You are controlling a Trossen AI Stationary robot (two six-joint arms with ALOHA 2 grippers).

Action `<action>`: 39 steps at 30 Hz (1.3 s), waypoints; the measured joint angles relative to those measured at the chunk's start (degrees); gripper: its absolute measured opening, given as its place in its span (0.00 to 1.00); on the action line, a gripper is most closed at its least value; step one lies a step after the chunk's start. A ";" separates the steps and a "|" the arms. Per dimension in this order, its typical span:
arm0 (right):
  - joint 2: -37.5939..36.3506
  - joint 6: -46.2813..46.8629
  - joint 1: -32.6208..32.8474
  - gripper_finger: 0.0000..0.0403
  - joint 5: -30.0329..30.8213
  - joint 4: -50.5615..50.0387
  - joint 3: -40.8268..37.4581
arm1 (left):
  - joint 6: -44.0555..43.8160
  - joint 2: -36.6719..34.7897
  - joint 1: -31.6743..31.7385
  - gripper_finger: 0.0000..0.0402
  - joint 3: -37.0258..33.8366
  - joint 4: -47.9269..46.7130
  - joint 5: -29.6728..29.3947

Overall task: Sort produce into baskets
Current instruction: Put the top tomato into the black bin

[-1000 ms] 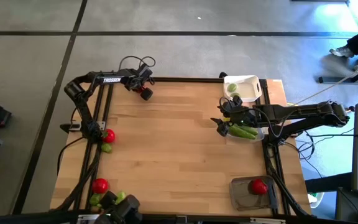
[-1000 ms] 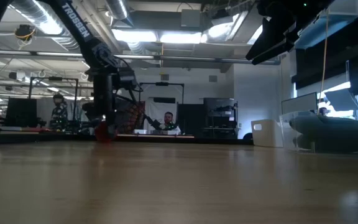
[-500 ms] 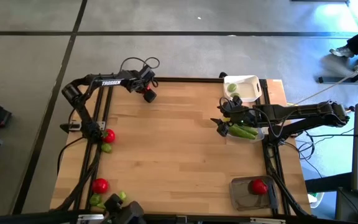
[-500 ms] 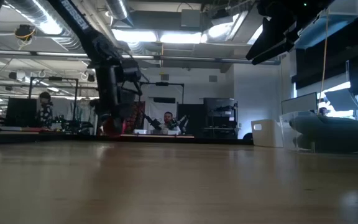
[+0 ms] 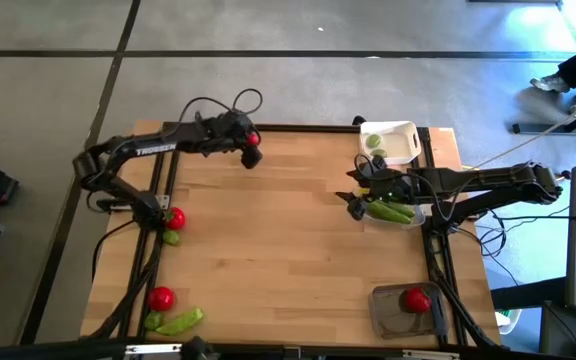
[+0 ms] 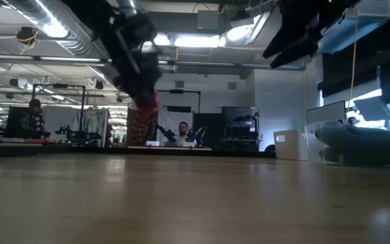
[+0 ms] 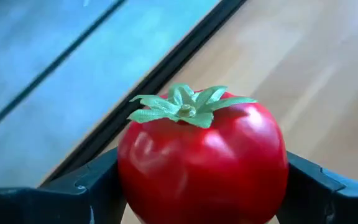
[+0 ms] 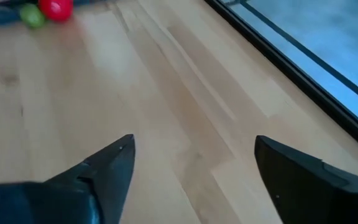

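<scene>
My left gripper (image 5: 252,150) is shut on a round red tomato (image 7: 201,165) with a green leafy top, held above the table's far edge; the low view shows the tomato (image 6: 147,102) in the air. My right gripper (image 8: 194,168) stands open with nothing between its fingers, above the table beside the clear basket (image 5: 398,212) that holds green pods. A white basket (image 5: 392,142) at the far right holds two lime-like pieces. At the near right, a dark grey basket (image 5: 400,312) holds another tomato (image 5: 415,298). My left gripper pinches the tomato's two opposite sides (image 7: 126,180) at its widest part between the two fingers (image 7: 89,186). The fingers slant down from the table's left side. The tomato is lifted clear of the table, and its leafy top (image 7: 185,106) shows above the fingers.
Along the table's left edge lie a tomato (image 5: 175,218) with a small green piece (image 5: 172,238), and nearer the front a tomato (image 5: 161,297) and a green pod (image 5: 180,321). The wide middle of the wooden table (image 5: 278,250) is bare. People show in the room beyond.
My left gripper has risen and swung along the far edge toward the table's right, carrying the tomato, which has been lifted well clear of the table. The tomato stays between the fingers throughout.
</scene>
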 joint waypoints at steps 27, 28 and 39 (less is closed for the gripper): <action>12.75 -38.60 6.67 0.92 0.56 32.78 0.01 | -6.04 -3.31 -22.08 0.77 0.00 16.75 24.40; 13.02 -40.51 7.11 0.92 1.02 33.72 0.00 | -7.09 -3.31 -22.42 0.77 0.00 17.57 25.07; 17.38 -57.24 9.85 0.92 5.04 44.59 0.01 | -15.49 -3.31 -25.86 0.77 0.00 25.80 26.35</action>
